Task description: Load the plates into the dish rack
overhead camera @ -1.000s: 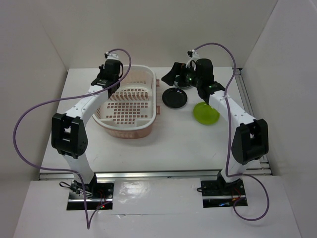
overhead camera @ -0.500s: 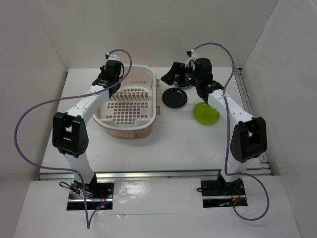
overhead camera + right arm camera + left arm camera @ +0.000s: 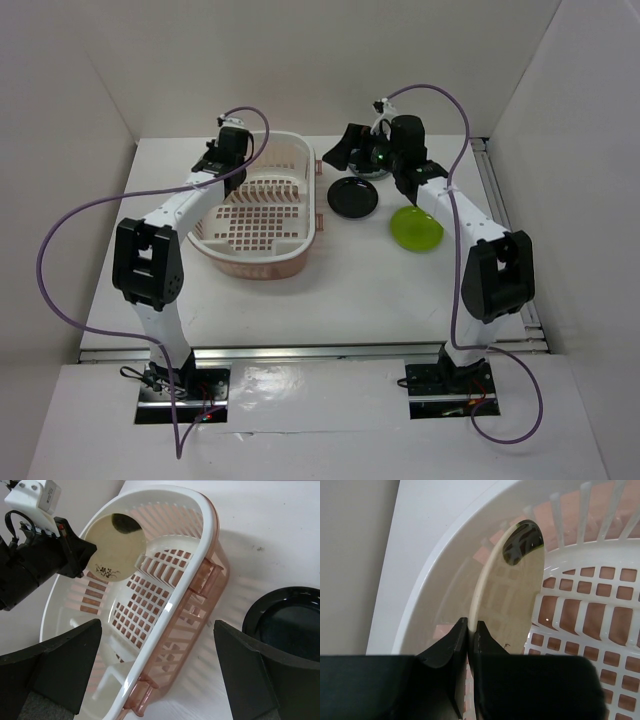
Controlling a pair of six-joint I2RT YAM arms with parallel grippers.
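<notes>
The dish rack (image 3: pixel 300 250) stands left of centre; its white rim shows in the left wrist view (image 3: pixel 445 555) and the right wrist view (image 3: pixel 202 540). My left gripper (image 3: pixel 228 172) is shut on the edge of the cream plate with a dark spot (image 3: pixel 512 600), held upright inside the rack's far left end; the plate also shows in the right wrist view (image 3: pixel 112 547). My right gripper (image 3: pixel 157 630) is open and empty, above the rack's right rim. The glossy black plate (image 3: pixel 354 199) and the lime green plate (image 3: pixel 416 229) lie on the table. The blue-green plate is partly hidden by my right gripper.
White walls enclose the table on the left, back and right. The row of divider prongs (image 3: pixel 262 190) crosses the rack's middle. The black plate (image 3: pixel 290 625) lies close to the rack's pink right handle (image 3: pixel 205 577).
My left gripper has shifted a little to the right with the cream plate over the rack's far left end. The right arm has barely moved.
</notes>
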